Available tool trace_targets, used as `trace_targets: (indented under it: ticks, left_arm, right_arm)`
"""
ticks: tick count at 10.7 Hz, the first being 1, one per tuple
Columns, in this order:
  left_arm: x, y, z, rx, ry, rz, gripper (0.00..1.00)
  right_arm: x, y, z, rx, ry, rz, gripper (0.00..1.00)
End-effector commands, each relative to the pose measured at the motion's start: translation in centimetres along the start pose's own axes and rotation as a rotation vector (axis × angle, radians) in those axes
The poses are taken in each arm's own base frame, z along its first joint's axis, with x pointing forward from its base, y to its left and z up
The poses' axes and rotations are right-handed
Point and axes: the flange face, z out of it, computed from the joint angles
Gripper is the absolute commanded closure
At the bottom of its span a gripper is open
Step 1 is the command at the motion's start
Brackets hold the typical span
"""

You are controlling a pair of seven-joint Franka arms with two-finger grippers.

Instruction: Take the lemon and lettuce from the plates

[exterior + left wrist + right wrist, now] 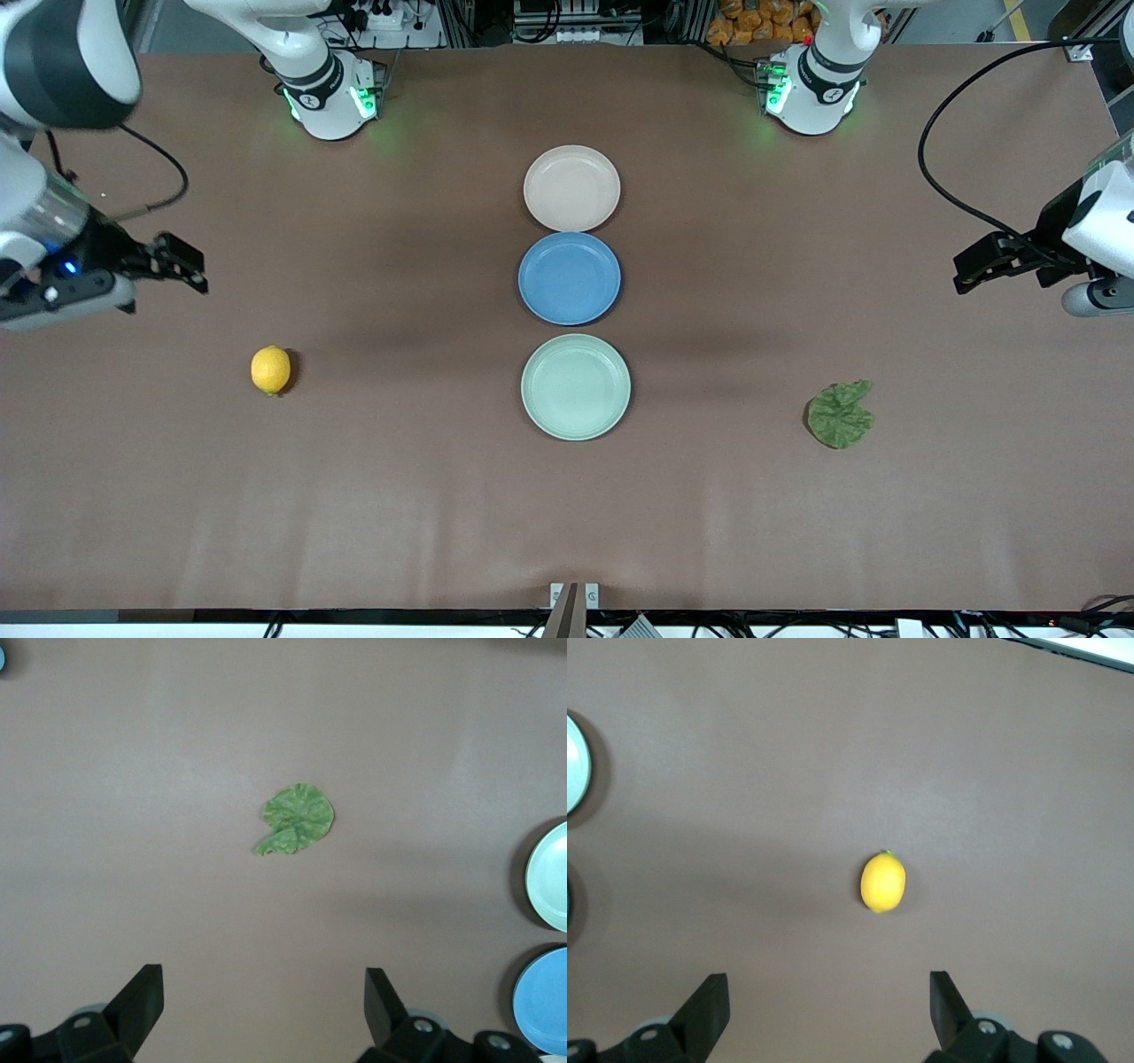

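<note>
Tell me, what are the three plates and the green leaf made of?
The cream plate, blue plate and mint plate look like matte plastic or a similar composite: even pastel colour, soft dull sheen, smooth rims. The lettuce is crinkled and flat; it may be a fake fabric or plastic leaf, but a real one can't be ruled out.

cut off: mint plate (551,875), blue plate (545,999) in left wrist view | mint plate also in right wrist view

Open table round both items
The lemon (270,369) and lettuce (840,414) each lie alone on bare table (399,514), well apart from the three plates (576,387) lined down the middle.
</note>
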Motion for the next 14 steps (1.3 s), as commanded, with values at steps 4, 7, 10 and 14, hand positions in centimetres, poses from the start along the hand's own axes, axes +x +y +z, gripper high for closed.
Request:
trace_targets:
  ticks: [4,7,10,14]
  left_arm:
    - [-0.9,0.4,-1.0,-0.003,-0.011,0.009,0.00]
    - [-1.4,0.6,-0.9,0.003,-0.044,0.021,0.00]
    - [-2.0,0.6,-2.1,0.001,-0.025,0.022,0.00]
    - [-2.3,0.9,-2.4,0.003,-0.024,0.026,0.00]
  right_arm:
    - [-0.9,0.6,-7.7,-0.045,-0.033,0.150,0.00]
    - [-1.3,0.8,-7.4,-0.038,-0.060,0.192,0.00]
    - [-1.2,0.6,-7.0,-0.037,-0.067,0.206,0.00]
    - [-0.4,0.7,-5.6,-0.037,-0.078,0.199,0.00]
